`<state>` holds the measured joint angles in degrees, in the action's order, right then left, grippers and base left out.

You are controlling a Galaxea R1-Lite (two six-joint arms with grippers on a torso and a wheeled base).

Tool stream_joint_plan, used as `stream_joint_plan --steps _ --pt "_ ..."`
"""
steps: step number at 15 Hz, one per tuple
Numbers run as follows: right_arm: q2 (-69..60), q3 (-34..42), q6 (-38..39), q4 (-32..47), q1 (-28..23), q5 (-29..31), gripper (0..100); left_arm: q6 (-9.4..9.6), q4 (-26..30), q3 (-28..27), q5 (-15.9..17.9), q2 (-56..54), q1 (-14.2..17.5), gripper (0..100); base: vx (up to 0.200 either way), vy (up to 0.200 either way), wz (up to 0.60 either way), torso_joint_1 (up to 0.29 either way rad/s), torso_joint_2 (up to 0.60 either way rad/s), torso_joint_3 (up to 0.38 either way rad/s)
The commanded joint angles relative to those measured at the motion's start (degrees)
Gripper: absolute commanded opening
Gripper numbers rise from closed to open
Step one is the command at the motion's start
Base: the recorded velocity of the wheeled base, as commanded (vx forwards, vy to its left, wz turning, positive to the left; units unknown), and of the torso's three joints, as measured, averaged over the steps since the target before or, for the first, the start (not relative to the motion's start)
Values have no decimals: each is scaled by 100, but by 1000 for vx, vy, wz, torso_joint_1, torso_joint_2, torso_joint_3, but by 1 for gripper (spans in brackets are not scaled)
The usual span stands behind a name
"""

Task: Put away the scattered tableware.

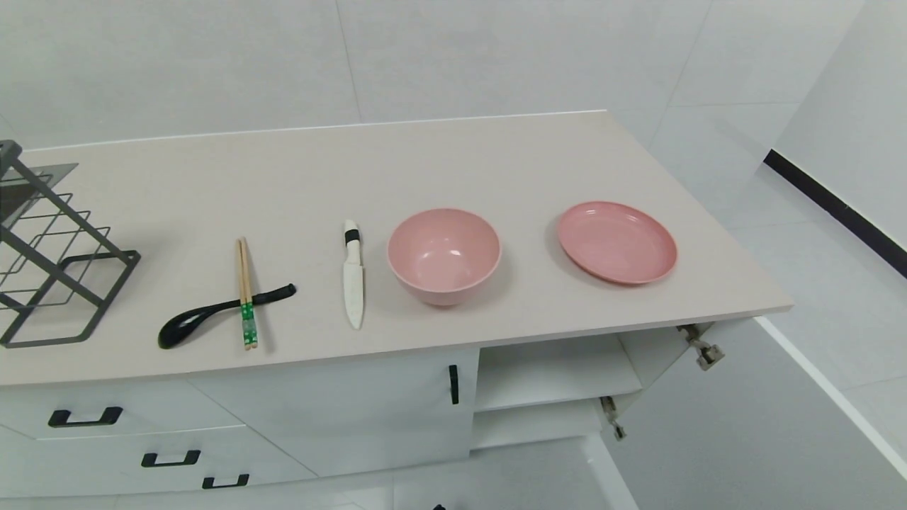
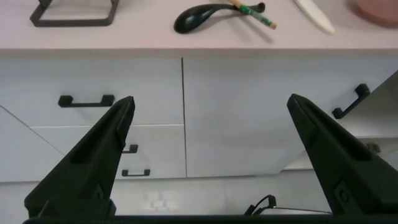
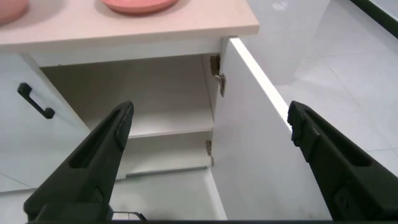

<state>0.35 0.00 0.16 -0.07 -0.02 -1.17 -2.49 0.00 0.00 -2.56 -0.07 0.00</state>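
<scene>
Your left gripper (image 2: 210,99) points forward with its two dark fingers (image 2: 93,155) spread wide apart. Your right gripper (image 3: 210,106) matches it, its fingers (image 3: 336,162) equally splayed.

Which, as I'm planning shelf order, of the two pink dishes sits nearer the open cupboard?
The flat pink plate, farthest right; the deep pink bowl sits left of it.

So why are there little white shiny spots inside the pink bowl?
Head view: those are probably room lights glinting off the smooth pink bowl, which casts just a soft shadow on the counter. Left wrist view: the black spoon gleams the same way. Right wrist view: the open cupboard looks dimmer, shaded under the counter.
</scene>
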Motion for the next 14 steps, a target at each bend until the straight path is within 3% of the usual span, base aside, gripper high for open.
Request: stream_joint_plan --steps 1,4,12,14 --pt "9 0 2 7 2 -6 100 -15 9 0 1 7 0 100 200 0 0 168 -320 -163" --pt "9 0 2 7 -6 -6 100 -15 9 0 -8 7 0 100 200 0 0 54 -113 -48" --pt "9 0 11 7 2 91 100 -15 9 0 -8 7 0 100 0 0 0 0 0 0" --pt "9 -9 11 16 -6 91 100 -6 9 0 -8 7 0 100 0 0 0 159 -322 -146"
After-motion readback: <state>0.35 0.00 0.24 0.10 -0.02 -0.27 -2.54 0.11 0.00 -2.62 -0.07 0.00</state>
